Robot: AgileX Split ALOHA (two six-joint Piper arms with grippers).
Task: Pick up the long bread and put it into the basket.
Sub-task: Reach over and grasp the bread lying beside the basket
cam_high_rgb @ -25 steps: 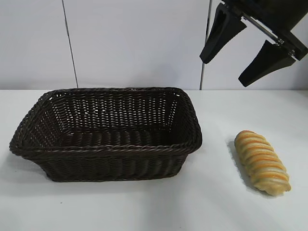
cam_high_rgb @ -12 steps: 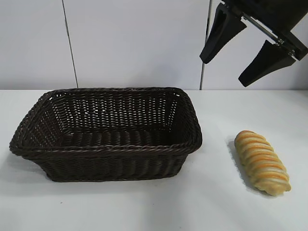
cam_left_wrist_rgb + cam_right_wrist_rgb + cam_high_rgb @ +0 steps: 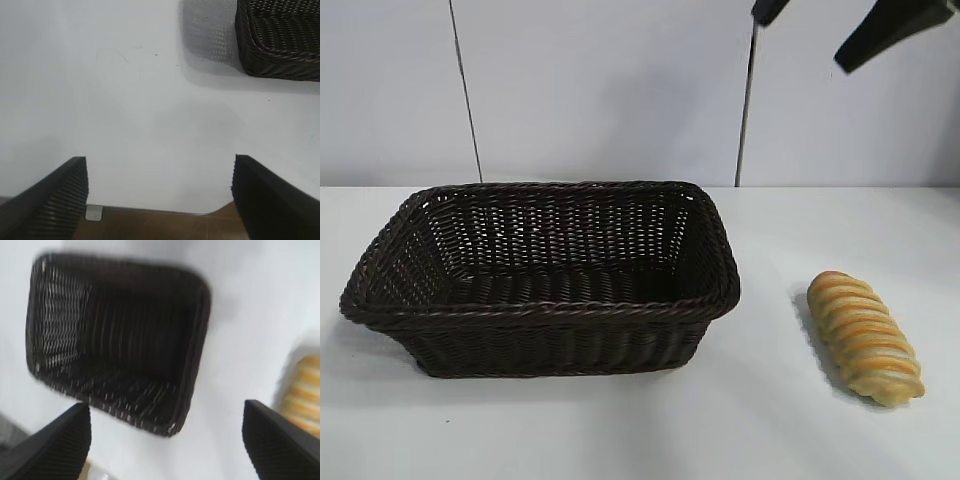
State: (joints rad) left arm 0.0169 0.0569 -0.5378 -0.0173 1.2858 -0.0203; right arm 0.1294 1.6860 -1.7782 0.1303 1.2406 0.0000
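The long bread [image 3: 865,337], golden with orange-brown ridges, lies on the white table to the right of the basket [image 3: 550,308], a dark woven rectangle with nothing in it. My right gripper [image 3: 801,42] hangs high above the table, over the gap between basket and bread, with only its two black fingertips in the exterior view; it is open and holds nothing. From its wrist I see the basket [image 3: 200,340] and one end of the bread [image 3: 305,390] beyond the open right gripper [image 3: 166,410]. My left gripper [image 3: 159,165] stands open over bare table near the basket's corner [image 3: 280,45].
The white table [image 3: 770,420] runs to a white panelled wall behind. In the left wrist view the table's edge [image 3: 150,209] shows close by, with brown floor beyond it.
My right gripper has risen, so most of it has left the top of the exterior view. Bread and basket have not moved.
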